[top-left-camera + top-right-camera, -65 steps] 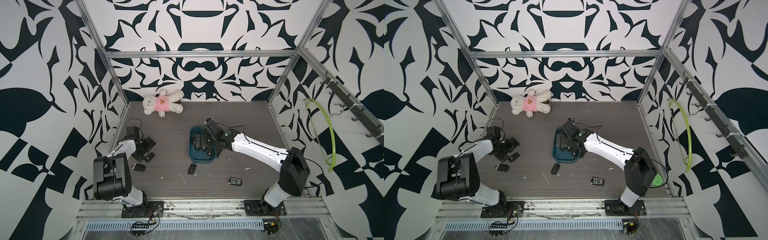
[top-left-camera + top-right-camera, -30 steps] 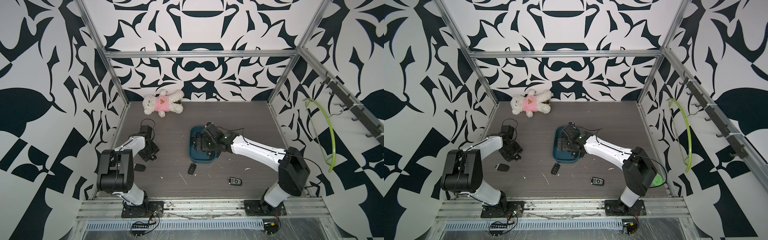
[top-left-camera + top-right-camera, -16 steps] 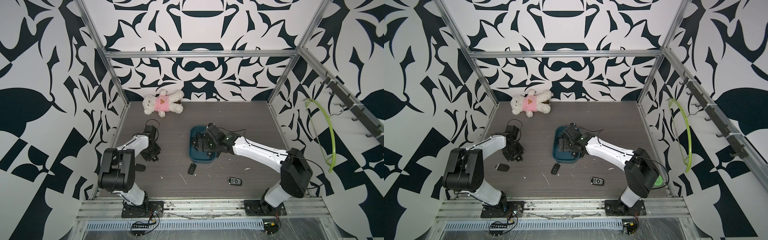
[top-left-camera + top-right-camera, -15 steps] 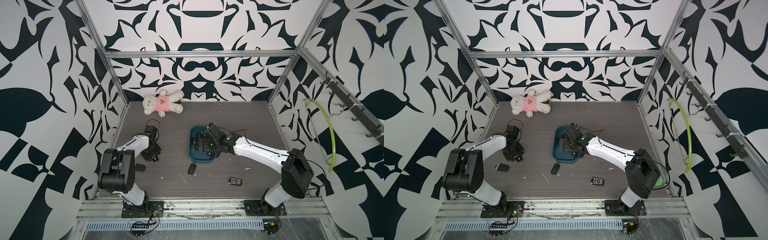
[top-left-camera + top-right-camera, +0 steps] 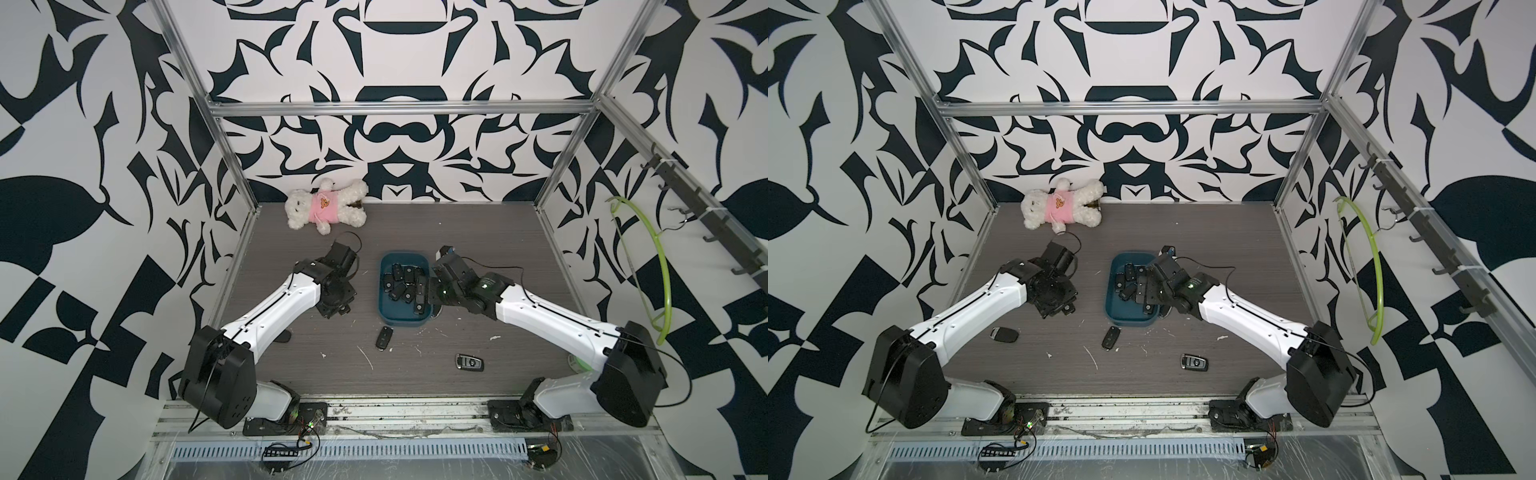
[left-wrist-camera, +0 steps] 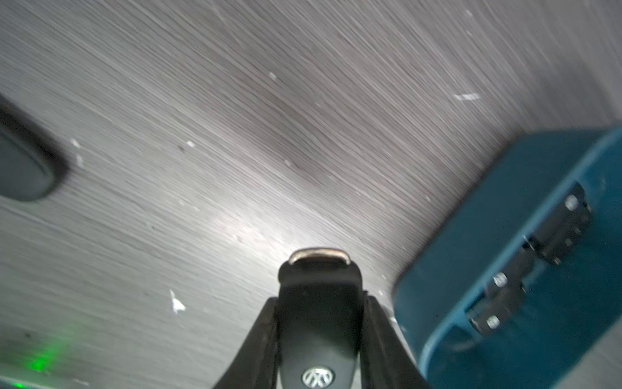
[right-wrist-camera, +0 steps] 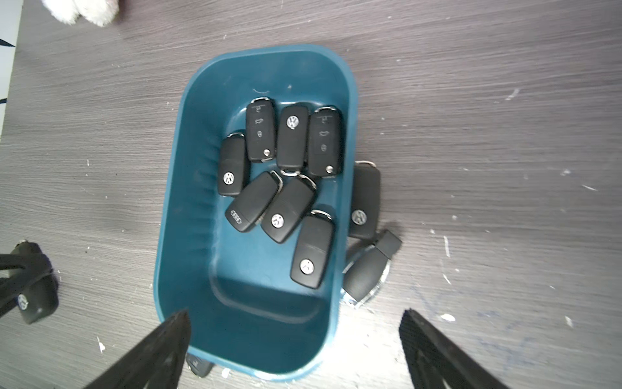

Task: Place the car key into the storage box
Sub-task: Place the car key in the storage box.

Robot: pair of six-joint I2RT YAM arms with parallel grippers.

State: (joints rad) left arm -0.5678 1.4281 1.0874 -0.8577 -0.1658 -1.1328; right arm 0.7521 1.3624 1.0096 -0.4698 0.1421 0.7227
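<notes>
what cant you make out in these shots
Held car key: top views, hidden under the left gripper; left wrist view cuts off its lower end.
Loose key: left wrist view, blurred and cut by the frame edge.
Key by the storage box: right wrist view, mostly hidden behind its rim.
Keys in the box: top views, logos too small.
</notes>
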